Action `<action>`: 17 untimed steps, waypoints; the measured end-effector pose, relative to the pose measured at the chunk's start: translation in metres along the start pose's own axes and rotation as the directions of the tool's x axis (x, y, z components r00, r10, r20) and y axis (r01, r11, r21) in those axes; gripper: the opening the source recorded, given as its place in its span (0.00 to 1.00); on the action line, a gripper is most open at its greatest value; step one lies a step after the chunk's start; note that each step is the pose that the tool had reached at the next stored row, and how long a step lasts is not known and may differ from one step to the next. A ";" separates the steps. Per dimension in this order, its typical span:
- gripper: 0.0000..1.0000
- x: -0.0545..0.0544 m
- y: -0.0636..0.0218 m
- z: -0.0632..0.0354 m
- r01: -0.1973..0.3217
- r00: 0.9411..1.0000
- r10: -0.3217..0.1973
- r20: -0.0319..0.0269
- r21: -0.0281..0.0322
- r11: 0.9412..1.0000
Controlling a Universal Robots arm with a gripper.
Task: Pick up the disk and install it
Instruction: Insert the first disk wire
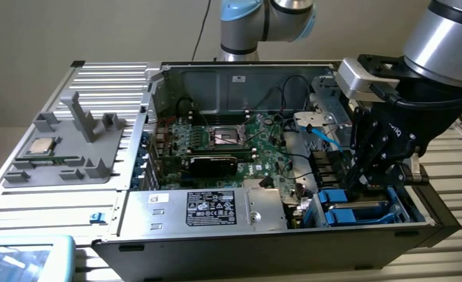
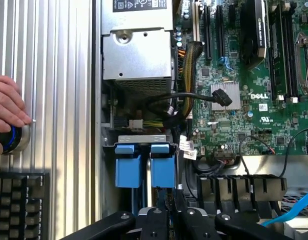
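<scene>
The disk sits in the drive bay at the front corner of the open computer case, its blue carrier (image 1: 347, 215) edge-up beside a second blue carrier (image 1: 334, 197). In the wrist view the two blue carrier ends stand side by side, the disk (image 2: 163, 171) being the one in line with my gripper. My gripper (image 1: 369, 183) reaches down into the bay right over them. Its fingers (image 2: 158, 216) are drawn almost together at the edge of the disk's carrier. I cannot tell whether they touch it. The disk's metal body is hidden in the bay.
A silver power supply (image 1: 215, 208) lies beside the bay, with the motherboard (image 1: 231, 141) behind it. A loose blue cable (image 1: 324, 132) hangs near the gripper. A grey fixture with a CPU chip (image 1: 41, 145) is at the exterior view's left. A hand (image 2: 6, 107) rests on a knob by a keyboard (image 2: 19, 200).
</scene>
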State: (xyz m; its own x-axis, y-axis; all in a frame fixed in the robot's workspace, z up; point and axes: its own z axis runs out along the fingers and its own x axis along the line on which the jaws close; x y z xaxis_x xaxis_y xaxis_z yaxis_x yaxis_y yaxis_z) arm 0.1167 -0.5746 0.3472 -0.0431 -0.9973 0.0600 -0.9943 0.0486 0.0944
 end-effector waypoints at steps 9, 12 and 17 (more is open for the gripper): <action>0.16 0.002 -0.0001 0.0001 0.004 1.000 -0.004 0.016 0.002 1.000; 0.16 0.002 -0.0001 0.0001 0.007 1.000 -0.007 0.017 0.007 1.000; 0.16 0.002 -0.0001 0.0001 0.008 1.000 -0.008 0.017 0.011 1.000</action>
State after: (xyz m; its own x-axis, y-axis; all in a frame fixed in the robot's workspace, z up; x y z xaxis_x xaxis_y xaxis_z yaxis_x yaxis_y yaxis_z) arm 0.1167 -0.5771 0.3472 -0.0363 -0.9985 0.0418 -0.9957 0.0398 0.0839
